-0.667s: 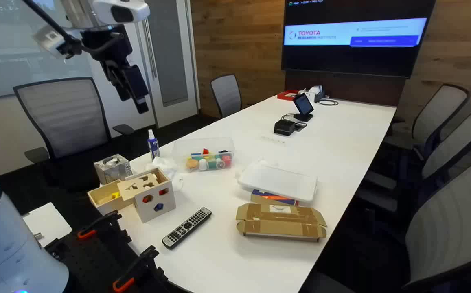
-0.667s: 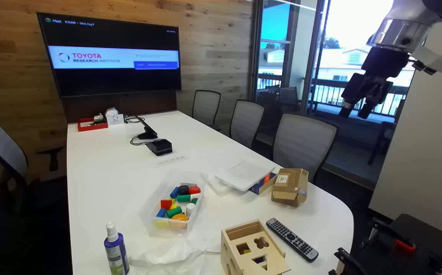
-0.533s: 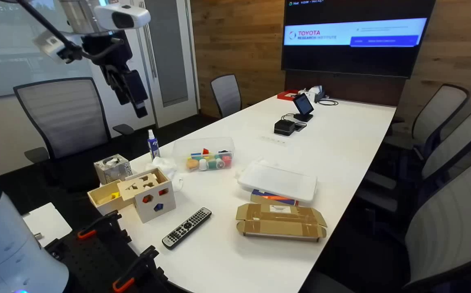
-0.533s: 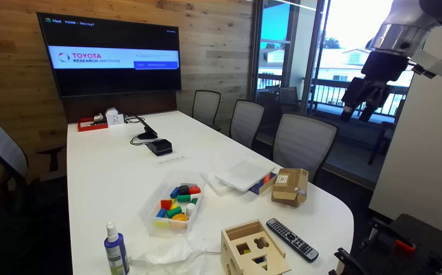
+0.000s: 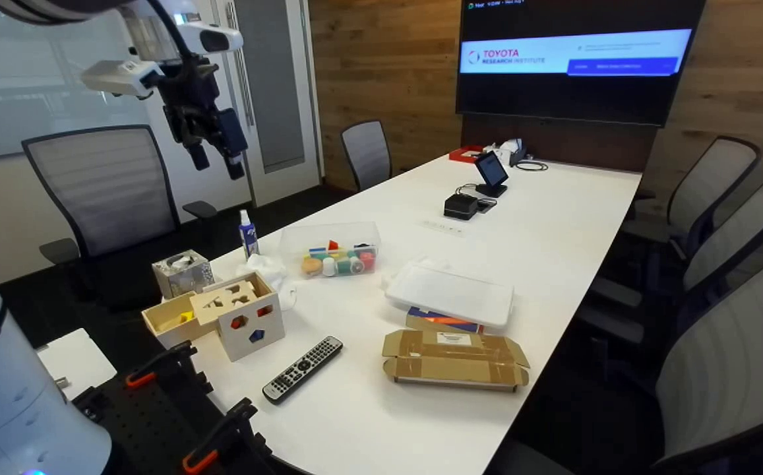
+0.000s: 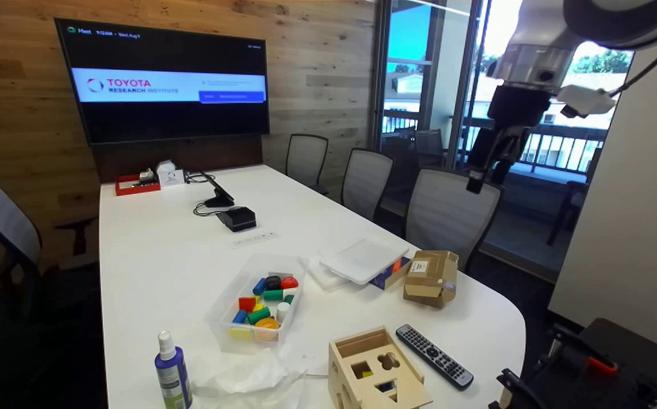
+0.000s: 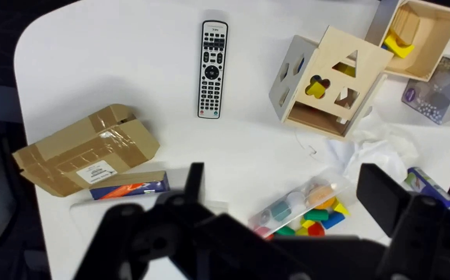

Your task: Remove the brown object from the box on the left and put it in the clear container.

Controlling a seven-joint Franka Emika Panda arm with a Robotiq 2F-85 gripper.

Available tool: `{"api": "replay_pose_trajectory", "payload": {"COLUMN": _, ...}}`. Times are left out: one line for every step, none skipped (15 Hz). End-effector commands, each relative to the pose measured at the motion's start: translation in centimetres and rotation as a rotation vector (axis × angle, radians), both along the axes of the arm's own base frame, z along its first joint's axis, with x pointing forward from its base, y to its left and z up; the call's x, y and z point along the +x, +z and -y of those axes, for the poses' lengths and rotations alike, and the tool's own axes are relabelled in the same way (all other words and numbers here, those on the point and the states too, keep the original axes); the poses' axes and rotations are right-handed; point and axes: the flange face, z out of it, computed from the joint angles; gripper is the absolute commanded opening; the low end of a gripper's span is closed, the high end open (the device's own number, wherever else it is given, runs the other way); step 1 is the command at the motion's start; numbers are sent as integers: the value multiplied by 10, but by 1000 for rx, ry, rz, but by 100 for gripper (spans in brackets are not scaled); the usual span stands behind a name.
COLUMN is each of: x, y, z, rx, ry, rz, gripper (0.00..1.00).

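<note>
The pale wooden box (image 5: 259, 340) stands on the table in both exterior views (image 6: 410, 392), with shaped holes in its lid and side. In the wrist view its lid (image 7: 328, 52) is askew, and an open wooden tray (image 7: 435, 44) adjoins it. In the tray lie a tan-brown wooden piece (image 7: 407, 24) and a yellow piece (image 7: 399, 46). The clear container (image 5: 294, 243) holds several coloured blocks; it also shows in an exterior view (image 6: 223, 309) and the wrist view (image 7: 331, 178). My gripper (image 5: 218, 165) is open and empty, high above the table, also seen in an exterior view (image 6: 488, 179) and the wrist view (image 7: 283, 171).
A remote (image 5: 302, 369) lies before the box. A cardboard package (image 5: 457, 363) and a white lid (image 5: 450, 297) are on the far side. A spray bottle (image 5: 248, 236), crumpled white paper (image 7: 382, 151) and a tissue box (image 5: 186, 276) sit close to the box and container.
My gripper has turned, so the gap between its fingers shows more in an exterior view. It has shifted a little over the table. The objects have not moved.
</note>
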Motion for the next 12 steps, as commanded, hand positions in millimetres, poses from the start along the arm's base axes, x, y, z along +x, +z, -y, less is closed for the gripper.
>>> {"api": "replay_pose_trajectory", "payload": {"x": 38, "y": -41, "z": -58, "rx": -41, "ry": 173, "rz": -95, "gripper": 100}}
{"api": "replay_pose_trajectory", "payload": {"x": 43, "y": -55, "z": -76, "rx": -51, "ry": 220, "rz": -118, "gripper": 100}}
{"api": "replay_pose_trajectory", "payload": {"x": 48, "y": -69, "z": -94, "rx": -68, "ry": 270, "rz": -139, "gripper": 100}}
{"api": "replay_pose_trajectory", "payload": {"x": 52, "y": -83, "z": -112, "rx": -80, "ry": 323, "rz": -154, "gripper": 100}}
{"api": "replay_pose_trajectory", "payload": {"x": 57, "y": -95, "z": -130, "rx": -88, "ry": 376, "rz": -166, "gripper": 100}}
{"api": "replay_pose_trajectory", "payload": {"x": 60, "y": -111, "z": -147, "rx": -102, "ry": 430, "rz": -172, "gripper": 100}}
{"api": "replay_pose_trajectory", "payload": {"x": 65, "y": -125, "z": -165, "rx": -113, "ry": 479, "rz": -175, "gripper": 100}}
{"api": "replay_pose_trajectory", "payload": {"x": 68, "y": -142, "z": -180, "rx": -119, "ry": 515, "rz": -173, "gripper": 100}}
{"api": "replay_pose_trajectory", "payload": {"x": 70, "y": -156, "z": -194, "rx": -130, "ry": 547, "rz": -171, "gripper": 100}}
{"api": "replay_pose_trajectory", "payload": {"x": 71, "y": -168, "z": -207, "rx": -131, "ry": 578, "rz": -166, "gripper": 100}}
{"api": "replay_pose_trajectory", "payload": {"x": 72, "y": -181, "z": -218, "rx": -137, "ry": 603, "rz": -166, "gripper": 100}}
{"api": "replay_pose_trajectory", "payload": {"x": 73, "y": -194, "z": -230, "rx": -136, "ry": 629, "rz": -171, "gripper": 100}}
